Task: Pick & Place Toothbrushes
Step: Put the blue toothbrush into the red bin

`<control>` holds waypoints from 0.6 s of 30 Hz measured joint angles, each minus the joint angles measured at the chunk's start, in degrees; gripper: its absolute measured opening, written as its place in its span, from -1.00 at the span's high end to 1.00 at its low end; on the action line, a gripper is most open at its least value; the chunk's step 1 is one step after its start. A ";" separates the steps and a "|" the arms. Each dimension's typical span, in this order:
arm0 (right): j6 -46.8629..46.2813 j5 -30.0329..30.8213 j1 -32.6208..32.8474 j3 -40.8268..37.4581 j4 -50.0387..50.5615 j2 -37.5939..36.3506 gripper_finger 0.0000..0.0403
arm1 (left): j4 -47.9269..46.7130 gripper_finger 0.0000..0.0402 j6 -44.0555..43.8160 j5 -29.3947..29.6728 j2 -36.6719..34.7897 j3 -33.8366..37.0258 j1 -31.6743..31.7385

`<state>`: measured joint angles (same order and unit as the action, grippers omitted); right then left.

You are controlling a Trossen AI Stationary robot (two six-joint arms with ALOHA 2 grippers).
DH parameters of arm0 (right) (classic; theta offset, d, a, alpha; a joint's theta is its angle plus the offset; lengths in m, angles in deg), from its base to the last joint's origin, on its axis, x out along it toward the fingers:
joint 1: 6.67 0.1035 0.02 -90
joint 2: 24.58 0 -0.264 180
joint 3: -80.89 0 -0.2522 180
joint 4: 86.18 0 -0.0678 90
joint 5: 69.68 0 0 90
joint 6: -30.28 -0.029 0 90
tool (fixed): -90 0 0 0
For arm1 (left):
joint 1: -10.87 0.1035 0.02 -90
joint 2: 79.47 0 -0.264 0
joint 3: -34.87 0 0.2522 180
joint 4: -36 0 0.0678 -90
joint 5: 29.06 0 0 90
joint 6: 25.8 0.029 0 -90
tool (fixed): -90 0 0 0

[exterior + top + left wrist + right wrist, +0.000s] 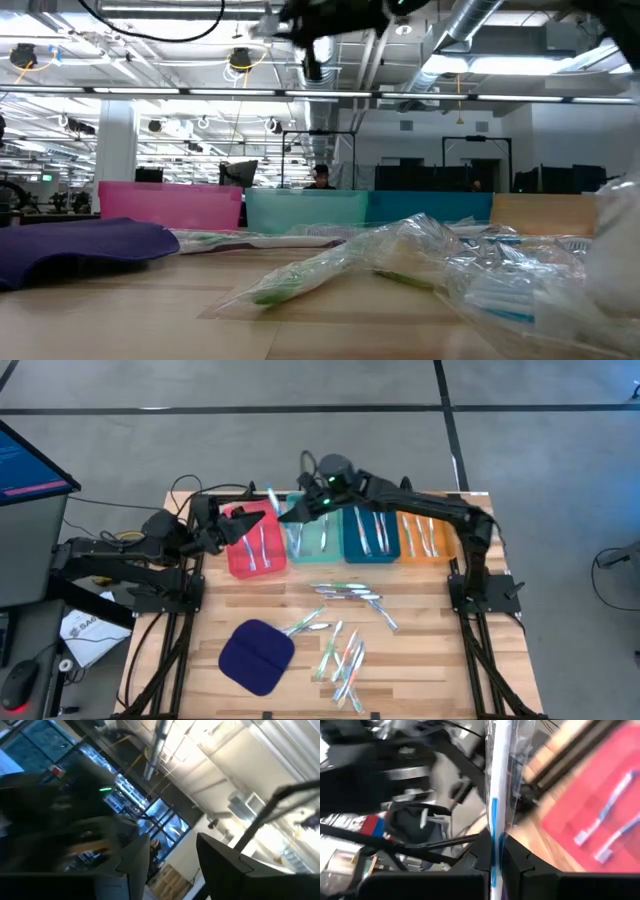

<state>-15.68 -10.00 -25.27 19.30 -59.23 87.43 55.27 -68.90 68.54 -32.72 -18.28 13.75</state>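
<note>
The right gripper (495, 855) is clamped tight on a thin whitish toothbrush with a blue stripe, in clear wrapping (499, 780), held above the row of trays at upper centre of the high view. The left gripper (232, 528), about half open and holding nothing I can see, hovers over the red plastic tray (240, 560). Each tray already holds a few brushes. Judging by the many wrapped toothbrushes (345, 655) loose on the wooden table (420, 660) lower centre, most sorting remains.
</note>
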 joint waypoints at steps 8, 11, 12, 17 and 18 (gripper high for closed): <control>-1.90 0.37 0.54 8.14 4.50 10.32 0.95 | -2.84 0.34 15.68 5.06 -0.06 -4.07 -9.10; -2.07 1.46 0.56 13.71 8.45 13.72 0.95 | -9.80 0.39 20.51 7.55 -0.04 -8.18 -12.07; -2.37 2.47 0.56 15.84 9.76 14.94 0.95 | -12.62 0.41 21.13 9.02 -0.04 -9.64 -13.05; -5.95 10.46 0.60 25.92 16.87 21.53 0.95 | -25.85 0.49 20.04 21.09 0.22 -14.84 -16.41; -7.00 11.21 0.58 27.73 18.10 22.89 0.95 | -28.00 0.51 18.90 23.96 0.22 -15.32 -17.07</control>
<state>-22.68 1.21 -24.69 47.03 -41.14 110.32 27.27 -50.00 92.50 -32.49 -33.60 -3.32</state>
